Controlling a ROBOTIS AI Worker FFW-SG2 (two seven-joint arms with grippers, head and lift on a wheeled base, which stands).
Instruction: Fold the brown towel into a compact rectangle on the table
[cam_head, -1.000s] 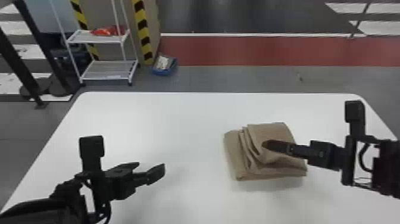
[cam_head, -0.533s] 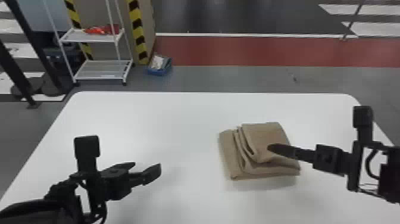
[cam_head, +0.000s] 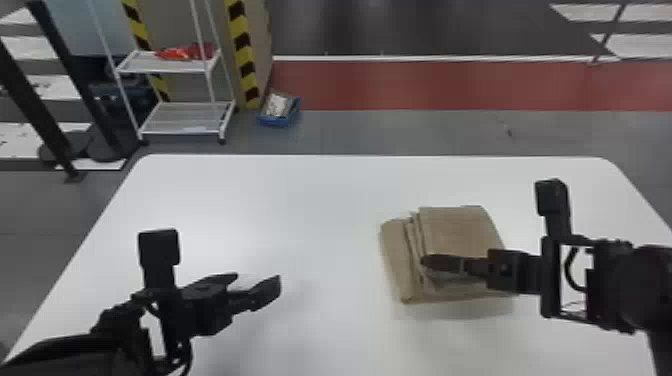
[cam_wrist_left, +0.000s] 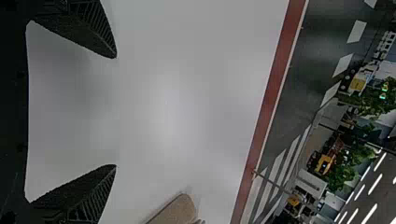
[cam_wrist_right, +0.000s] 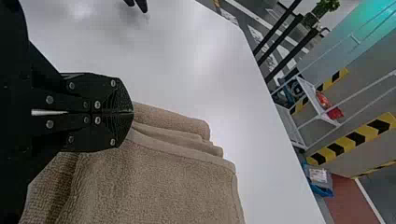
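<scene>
The brown towel (cam_head: 455, 227) lies folded in stacked layers right of the table's middle, the top layer mostly flat with its edges stepped at the left. My right gripper (cam_head: 424, 261) is low over the towel's near part. In the right wrist view, my right gripper (cam_wrist_right: 132, 112) has its fingers together, tips beside the folded edges of the towel (cam_wrist_right: 163, 177). Left of the towel, my left gripper (cam_head: 258, 283) stands apart over bare table. The left wrist view has my left gripper (cam_wrist_left: 116, 111) with its fingers spread and nothing between them, and a corner of the towel (cam_wrist_left: 177, 211).
The white table (cam_head: 300, 200) has bare surface between my left gripper and the towel, and behind both. Beyond its far edge stand a white wire shelf (cam_head: 175, 117) and a blue box (cam_head: 279, 111) on the floor.
My right gripper has come left and nearer across the towel. The towel's top layer, bunched up before, lies flatter and straighter. The left arm has kept its place.
</scene>
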